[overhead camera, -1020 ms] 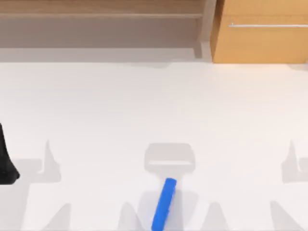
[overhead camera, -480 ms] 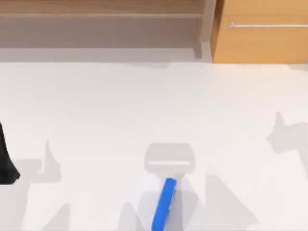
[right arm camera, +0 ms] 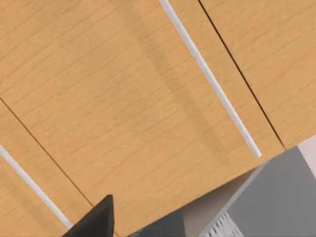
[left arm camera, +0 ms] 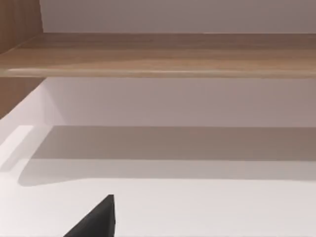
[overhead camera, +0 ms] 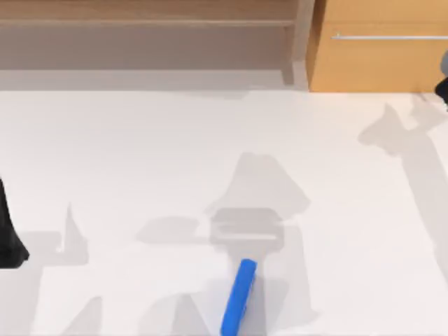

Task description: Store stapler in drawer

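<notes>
A brown-grey shelf unit (overhead camera: 147, 35) runs along the far edge of the white table (overhead camera: 140, 154), and the drawer (overhead camera: 381, 63) stands just beside it at the far right, shut, its silver bar handle (overhead camera: 388, 36) across the front. The stapler (overhead camera: 239, 297) lies near the table's near edge, about mid-width (slightly tilted), with bare tabletop all around it. The right gripper (overhead camera: 442, 87) sits at the right edge close by the drawer front, well apart from the stapler. The left gripper (overhead camera: 8, 234) is parked at the left edge.
</notes>
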